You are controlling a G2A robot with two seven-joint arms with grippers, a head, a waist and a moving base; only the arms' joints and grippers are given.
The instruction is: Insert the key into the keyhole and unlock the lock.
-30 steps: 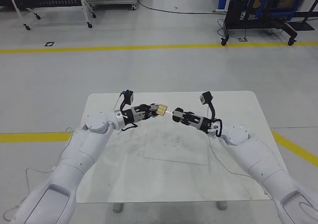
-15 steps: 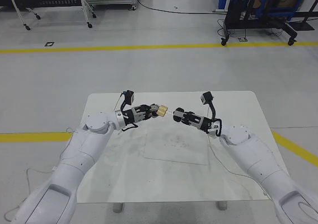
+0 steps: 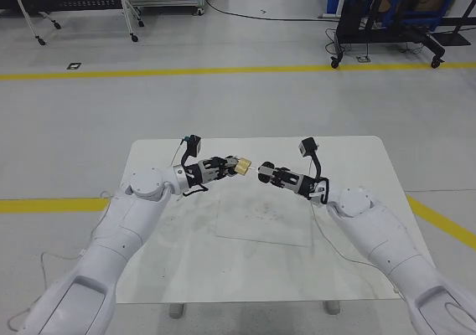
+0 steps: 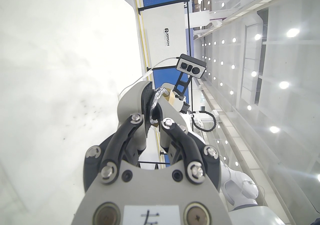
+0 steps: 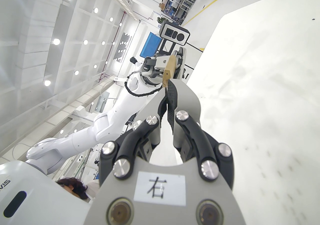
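**Position.** The lock [image 3: 240, 165] is held in the air above the table [image 3: 179, 260] by the left gripper [image 3: 224, 167]. Its fingers are clamped on the shackle end, and the brass body projects beyond them. The right gripper [image 3: 264, 171] sits near the lock, facing the projecting end and apart from it. Its fingers are pressed almost together on a thin silvery sliver, judged to be the key [image 5: 164, 84].

**Handling.** The lock is a rigid, dense metal block with smooth faces. It will probably pivot in the grip if pushed off-axis, so hold it across the flat sides near the shackle. The key is light, thin and stiff. Pinch it by the bow, flat to the pads, so that it does not slip under turning load.

**Views.**
- The top view gives the gap between the lock and the right gripper, and the key shows there as a thin pale line.
- The right wrist view shows the sliver at the pad tips, with the lock's end face just beyond. Where the keyhole lies on that face cannot be told.
- The left wrist view shows the steel shackle [image 4: 157, 97] between the pads.
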